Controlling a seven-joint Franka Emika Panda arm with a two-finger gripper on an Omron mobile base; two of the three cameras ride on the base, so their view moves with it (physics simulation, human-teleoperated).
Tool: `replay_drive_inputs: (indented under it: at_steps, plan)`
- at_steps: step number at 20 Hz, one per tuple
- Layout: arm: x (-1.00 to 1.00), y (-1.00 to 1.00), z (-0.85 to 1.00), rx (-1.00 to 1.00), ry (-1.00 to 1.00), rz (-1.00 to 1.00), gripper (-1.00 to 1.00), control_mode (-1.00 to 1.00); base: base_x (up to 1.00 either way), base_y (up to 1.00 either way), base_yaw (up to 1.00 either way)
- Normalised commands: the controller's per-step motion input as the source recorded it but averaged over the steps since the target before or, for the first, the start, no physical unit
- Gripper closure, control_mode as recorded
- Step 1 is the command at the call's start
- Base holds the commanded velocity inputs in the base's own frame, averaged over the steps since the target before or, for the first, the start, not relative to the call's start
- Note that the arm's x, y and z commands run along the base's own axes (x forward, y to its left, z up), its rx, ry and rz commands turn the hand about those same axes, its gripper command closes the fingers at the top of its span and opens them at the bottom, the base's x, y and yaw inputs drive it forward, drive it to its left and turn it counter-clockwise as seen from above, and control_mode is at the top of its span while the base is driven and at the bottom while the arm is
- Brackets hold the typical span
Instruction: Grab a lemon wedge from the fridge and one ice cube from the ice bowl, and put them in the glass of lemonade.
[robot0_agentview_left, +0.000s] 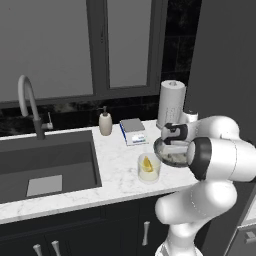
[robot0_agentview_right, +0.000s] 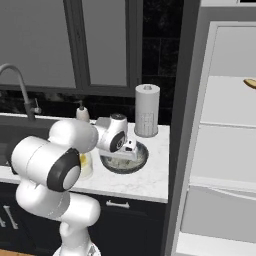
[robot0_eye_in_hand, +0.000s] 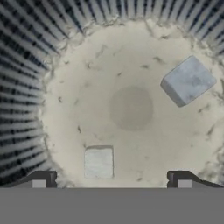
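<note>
Right now we hang our gripper (robot0_eye_in_hand: 112, 178) over the ice bowl (robot0_eye_in_hand: 30, 70), jaws spread wide and empty, with one ice cube (robot0_eye_in_hand: 99, 162) just ahead of the fingertips and another cube (robot0_eye_in_hand: 188, 81) farther across the bowl. We risk nudging the near cube up the slick floor if we descend off-centre. The glass of lemonade (robot0_agentview_left: 149, 168), lemon wedge (robot0_agentview_left: 147, 163) already inside, stands just beside the bowl.

No legible text, label, brand, number or sign appears on any surface. The soap dispenser (robot0_agentview_left: 105, 123), the glass of lemonade (robot0_agentview_left: 149, 167) and the ice bowl (robot0_agentview_right: 142, 159) all carry plain, unmarked faces.
</note>
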Motion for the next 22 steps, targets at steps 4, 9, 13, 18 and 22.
replay_drive_inputs:
  at_steps: [4,9,13,18,22]
  plan:
    - [0.02,0.0,-0.21,0.0,0.0,0.0,-1.0,-1.0,0.0,0.0,0.0]
    - [0.0,0.0,-0.09,0.0,0.0,0.0,-1.0,-1.0,0.0,0.0,0.0]
    - [0.0,0.0,-0.12,0.0,0.0,0.0,-1.0,-1.0,0.0,0.0,0.0]
    - [0.09,-0.02,-0.14,0.0,0.0,0.0,-1.0,-1.0,0.0,0.0,0.0]
    - [0.05,-0.01,-0.1,0.0,0.0,0.0,-1.0,-1.0,0.0,0.0,0.0]
